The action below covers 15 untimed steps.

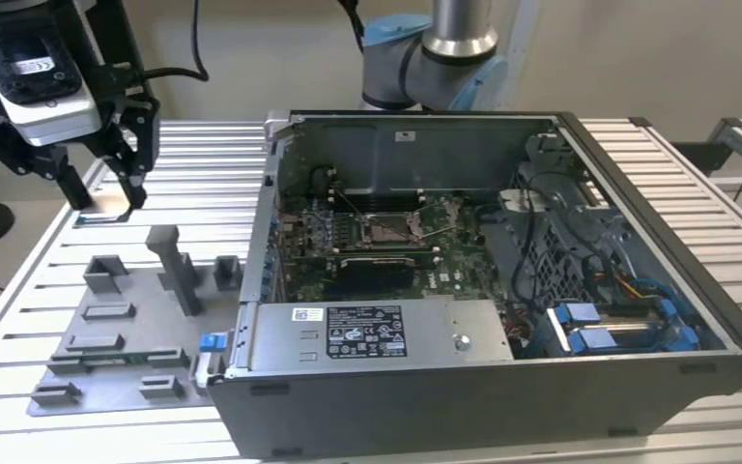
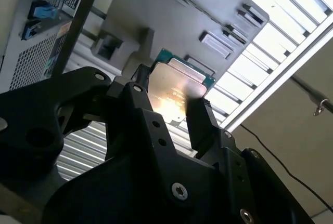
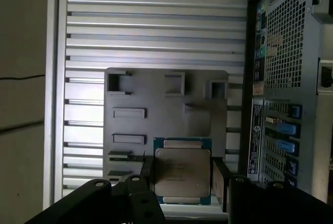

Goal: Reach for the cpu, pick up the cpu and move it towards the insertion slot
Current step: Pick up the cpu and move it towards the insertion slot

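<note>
Gripper (image 1: 107, 198) is closed down on the cpu (image 3: 182, 171), and we can see that best in both wrist views: one black finger (image 3: 148, 171) sits against each side edge of the chip, so the jaws are only as wide as the chip itself. The pale silver face of the cpu, with a thin green rim around it, is turned toward the cameras. Behind it we've got the grey fixture plate (image 3: 166, 115) with its little blocks and recesses, lying on the slatted metal table (image 3: 156, 21). In the exterior view the gripper hangs off at the exterior view's left, over the table just past the far end of the fixture plate, and a small tan patch shows between the fingertips. The insertion slot (image 1: 390, 228) is inside the open computer case (image 1: 474, 406), a shiny silver frame ringed by green board, well apart from the gripper toward the exterior view's right.
</note>
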Each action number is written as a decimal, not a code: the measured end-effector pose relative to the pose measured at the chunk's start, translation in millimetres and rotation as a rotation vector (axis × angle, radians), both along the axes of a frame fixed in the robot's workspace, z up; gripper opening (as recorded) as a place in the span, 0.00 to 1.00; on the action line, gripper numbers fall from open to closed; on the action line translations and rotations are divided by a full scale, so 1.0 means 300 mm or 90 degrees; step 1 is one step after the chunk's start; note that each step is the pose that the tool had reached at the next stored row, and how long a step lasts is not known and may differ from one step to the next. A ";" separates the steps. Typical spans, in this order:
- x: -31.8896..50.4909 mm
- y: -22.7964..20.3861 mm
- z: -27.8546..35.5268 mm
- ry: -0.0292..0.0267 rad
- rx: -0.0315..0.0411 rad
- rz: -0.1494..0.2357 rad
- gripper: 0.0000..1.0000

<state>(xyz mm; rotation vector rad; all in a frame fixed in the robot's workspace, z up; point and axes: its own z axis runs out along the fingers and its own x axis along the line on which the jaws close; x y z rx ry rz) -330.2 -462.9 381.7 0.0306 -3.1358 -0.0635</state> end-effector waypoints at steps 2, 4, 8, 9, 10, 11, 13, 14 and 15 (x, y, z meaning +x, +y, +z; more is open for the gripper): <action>0.010 0.000 0.000 0.0001 -0.0001 0.000 0.00; 0.021 0.000 0.000 0.0001 0.0000 0.000 0.00; 0.043 0.000 0.000 0.0001 -0.0001 0.000 0.00; 0.049 0.000 0.000 0.0001 -0.0001 0.000 0.00; 0.054 0.000 0.000 0.0001 -0.0001 0.000 0.00; 0.059 0.000 0.000 0.0001 0.0000 0.000 0.00; 0.069 0.000 0.000 0.0001 0.0000 0.000 0.00; 0.074 0.000 0.000 0.0001 0.0000 0.000 0.00; 0.078 0.000 0.000 0.0001 0.0000 0.000 0.00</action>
